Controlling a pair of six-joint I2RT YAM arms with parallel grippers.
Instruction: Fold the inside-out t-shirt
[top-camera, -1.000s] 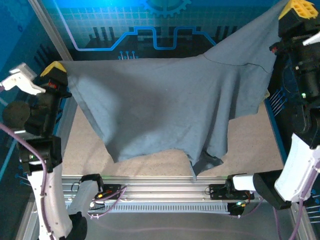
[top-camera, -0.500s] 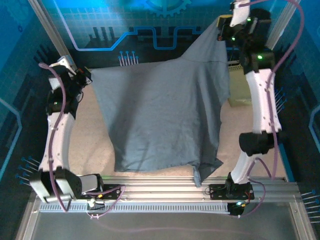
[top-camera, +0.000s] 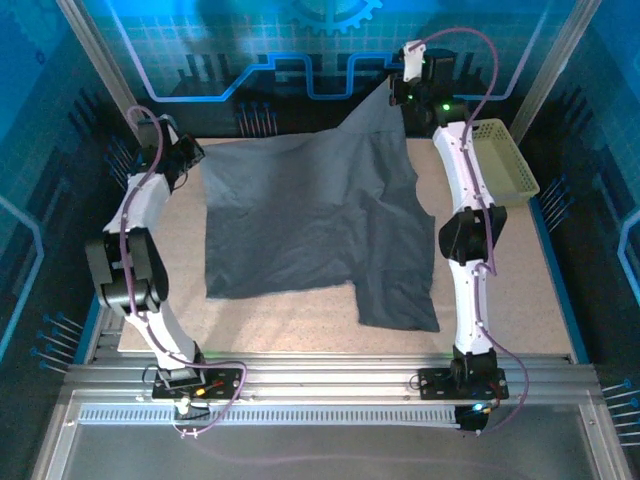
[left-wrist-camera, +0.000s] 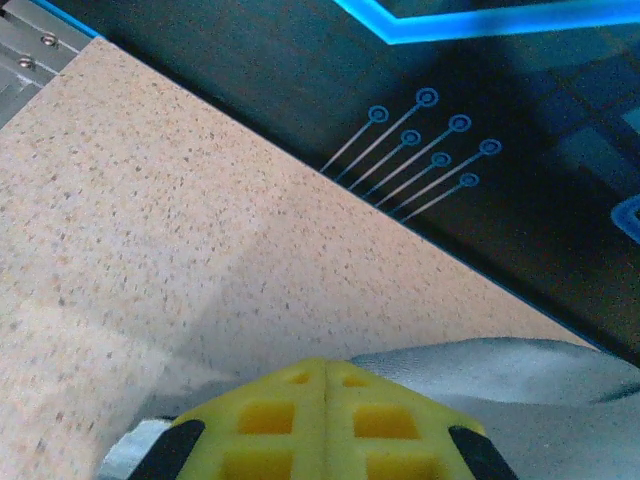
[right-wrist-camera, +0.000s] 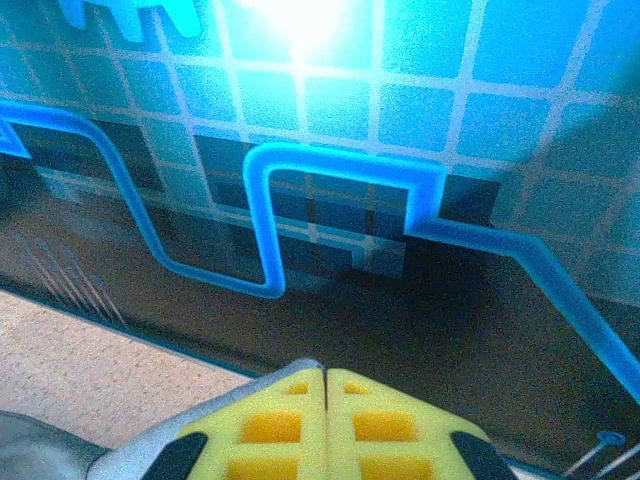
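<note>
While its yellow pads meet with no gap between them, the left claw (top-camera: 188, 156) is held well above the far left part of the surface (top-camera: 290, 320), pinching the far left corner of the inside-out t-shirt (top-camera: 310, 220). Seen from the left wrist, the left claw (left-wrist-camera: 325, 372) shows one closed seam down the middle. Grey cloth of the t-shirt (left-wrist-camera: 540, 390) bunches just to its right and beneath it. The bare speckled surface (left-wrist-camera: 150, 230) lies ahead of it, running to a dark back wall.

To the right of the left claw, the t-shirt spreads across the middle of the surface, dark slate grey and plain. The part nearest that claw lies mostly flat with shallow creases. Further right, a flap reaches toward the near edge and ends in a squared corner.

The far right part of the cloth leaves the surface and climbs in a taut slope to the right claw (top-camera: 400, 92), which hangs above the far edge, higher than the left claw, and grips that lifted corner. Seen from the right wrist, the right claw (right-wrist-camera: 325, 385) has its pads pressed tight together. More of the t-shirt (right-wrist-camera: 30, 445) hangs below and to its left, a strip of surface (right-wrist-camera: 80, 360) lies beyond, and a lit blue wall is ahead.

Right of the right claw and lower, a pale yellow-green basket (top-camera: 500, 160) stands at the far right corner, apart from the t-shirt, with the right arm between them.
</note>
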